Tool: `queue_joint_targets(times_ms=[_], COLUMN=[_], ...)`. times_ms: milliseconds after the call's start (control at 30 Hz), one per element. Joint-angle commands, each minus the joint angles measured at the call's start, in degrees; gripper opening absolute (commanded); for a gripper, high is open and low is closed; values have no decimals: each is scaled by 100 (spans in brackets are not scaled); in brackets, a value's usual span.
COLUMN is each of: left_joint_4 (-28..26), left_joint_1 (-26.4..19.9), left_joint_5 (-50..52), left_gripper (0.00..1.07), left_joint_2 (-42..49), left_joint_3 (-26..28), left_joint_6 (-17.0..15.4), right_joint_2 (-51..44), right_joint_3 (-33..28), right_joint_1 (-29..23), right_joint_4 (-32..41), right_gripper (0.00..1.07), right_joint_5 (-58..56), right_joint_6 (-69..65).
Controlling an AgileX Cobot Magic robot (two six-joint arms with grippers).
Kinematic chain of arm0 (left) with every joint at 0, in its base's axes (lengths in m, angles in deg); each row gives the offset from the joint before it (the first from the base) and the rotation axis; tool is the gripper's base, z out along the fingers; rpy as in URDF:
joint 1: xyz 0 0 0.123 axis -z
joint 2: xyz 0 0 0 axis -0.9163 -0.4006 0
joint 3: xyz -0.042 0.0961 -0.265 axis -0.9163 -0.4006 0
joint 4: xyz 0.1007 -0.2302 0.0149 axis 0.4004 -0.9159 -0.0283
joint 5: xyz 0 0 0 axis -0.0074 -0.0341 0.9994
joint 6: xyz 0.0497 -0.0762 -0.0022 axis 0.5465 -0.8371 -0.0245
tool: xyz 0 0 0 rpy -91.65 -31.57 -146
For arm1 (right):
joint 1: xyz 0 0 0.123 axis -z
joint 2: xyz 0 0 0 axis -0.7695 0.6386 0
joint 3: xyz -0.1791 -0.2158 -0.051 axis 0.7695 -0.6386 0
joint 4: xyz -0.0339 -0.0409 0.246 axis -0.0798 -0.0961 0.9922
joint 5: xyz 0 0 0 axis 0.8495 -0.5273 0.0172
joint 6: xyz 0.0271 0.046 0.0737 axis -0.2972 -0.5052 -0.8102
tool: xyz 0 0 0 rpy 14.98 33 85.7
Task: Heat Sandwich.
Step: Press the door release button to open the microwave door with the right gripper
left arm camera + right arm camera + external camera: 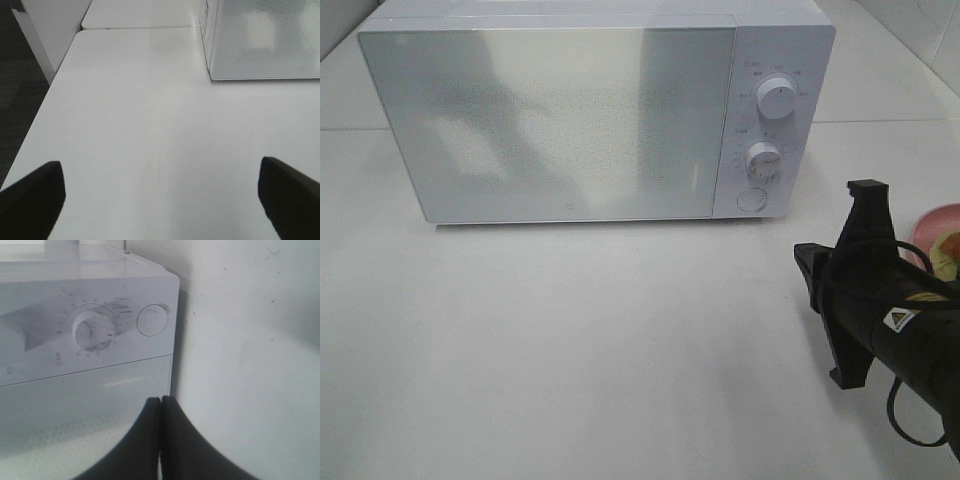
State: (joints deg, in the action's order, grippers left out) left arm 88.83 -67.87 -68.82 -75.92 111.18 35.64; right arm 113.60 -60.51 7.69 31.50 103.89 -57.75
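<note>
Up high: white microwave [560,120] at the back of the white worktop [570,350], door shut, frosted front w/ soft reflections. Ctrl panel on its right side: upper knob [777,100], lower knob [761,158] beneath it, round button [752,199] at the bottom. Lower right, the black right arm [910,330] comes in from the corner. Its pincer [802,258] points toward the microwave's front-right corner, near but apart, jaws pressed together, nothing in them. Behind the arm, at the right edge, a pink plate [932,222], partly hidden, w/ the sandwich [950,252] on it: just a sliver showing, pale w/ some green.
</note>
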Motion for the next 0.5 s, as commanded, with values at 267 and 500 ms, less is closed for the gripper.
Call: queue_joint_targets(times_ms=[267, 500], left_joint_4=[-46, -46], left_joint_1=[-6, -6], left_joint_5=[40, 40], left_gripper=[103, 103], left_joint_2=[149, 149], left_joint_3=[-17, -17], left_joint_6=[-34, -34], right_joint_2=[458, 791], right_joint_3=[561, 1003], right_joint_1=[498, 934], right_joint_4=[-796, -1209], right_gripper=[0, 0], right_joint_5=[-487, -653], right_joint_6=[-120, -183])
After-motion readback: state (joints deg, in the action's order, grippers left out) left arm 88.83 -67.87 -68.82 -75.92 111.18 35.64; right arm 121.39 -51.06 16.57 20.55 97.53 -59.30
